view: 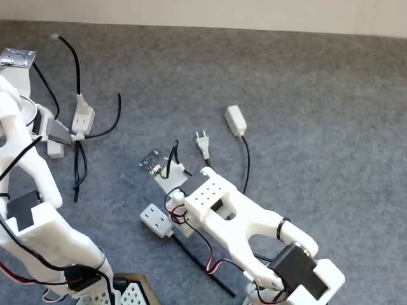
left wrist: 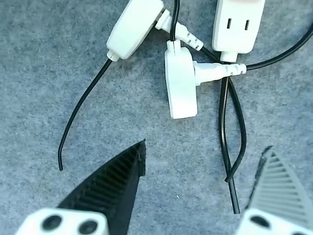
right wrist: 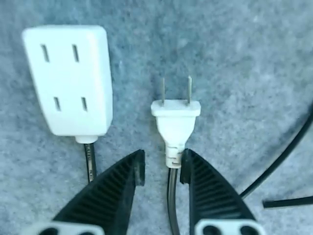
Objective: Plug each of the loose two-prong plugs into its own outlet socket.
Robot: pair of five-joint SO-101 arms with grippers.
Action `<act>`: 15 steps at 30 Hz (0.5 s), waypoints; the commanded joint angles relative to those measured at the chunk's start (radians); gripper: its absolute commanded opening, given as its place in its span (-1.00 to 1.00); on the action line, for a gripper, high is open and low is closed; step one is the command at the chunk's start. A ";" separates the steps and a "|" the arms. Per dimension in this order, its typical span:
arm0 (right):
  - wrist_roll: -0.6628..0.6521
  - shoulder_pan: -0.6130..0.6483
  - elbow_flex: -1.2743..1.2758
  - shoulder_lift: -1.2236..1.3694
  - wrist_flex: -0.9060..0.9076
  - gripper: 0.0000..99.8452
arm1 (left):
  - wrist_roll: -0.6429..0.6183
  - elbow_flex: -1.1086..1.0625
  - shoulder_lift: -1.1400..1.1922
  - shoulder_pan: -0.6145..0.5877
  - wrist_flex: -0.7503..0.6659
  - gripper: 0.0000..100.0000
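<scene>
1. The right end effector (right wrist: pixel 162 166) hangs low over the grey counter (view: pixel 331 95); its fingers are a little apart and straddle the cord (right wrist: pixel 172 196) just behind a loose two-prong plug (right wrist: pixel 175 115); nothing is gripped yet.
2. The plug lies flat, prongs bare and pointing away from the arm; a white outlet block (right wrist: pixel 68 81) sits just beside it, every slot empty.
3. The left end effector (left wrist: pixel 205 146) is spread wide and holds nothing; ahead of it lie tangled black cables (left wrist: pixel 230 127), a second outlet block (left wrist: pixel 238 24) and two white fittings (left wrist: pixel 181 83); two plugs there are already mated.
4. A third outlet block (view: pixel 156 220) lies beside the right arm with nothing plugged into it.
5. By this showing the job looks well along; the plug at the right arm is unplugged, and closing on it, lifting it and seating it all remain.
</scene>
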State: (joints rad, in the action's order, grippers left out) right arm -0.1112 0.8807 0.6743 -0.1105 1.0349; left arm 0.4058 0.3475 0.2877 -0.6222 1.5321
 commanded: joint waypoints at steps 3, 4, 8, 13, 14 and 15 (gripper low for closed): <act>0.006 0.008 -0.008 0.016 0.008 -0.76 | 0.005 -0.001 -0.053 -0.005 -0.006 -0.29; 0.006 0.008 -0.013 0.042 -0.001 -0.76 | 0.005 -0.001 -0.053 -0.005 -0.006 -0.29; 0.006 0.004 -0.019 0.186 -0.059 -0.76 | 0.005 -0.001 -0.053 -0.007 -0.006 -0.29; 0.006 -0.048 -0.091 0.208 -0.061 -0.77 | 0.005 -0.001 -0.054 -0.027 -0.011 -0.29; 0.006 -0.058 -0.097 0.196 -0.061 -0.77 | 0.006 -0.001 -0.054 -0.027 -0.011 -0.29; 0.006 -0.061 -0.097 0.183 -0.062 -0.79 | 0.006 -0.001 -0.054 -0.027 -0.011 -0.29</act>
State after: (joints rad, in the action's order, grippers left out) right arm -0.1097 0.8608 0.6222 0.0859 0.9996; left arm 0.4058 0.3475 0.2877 -0.6345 1.5321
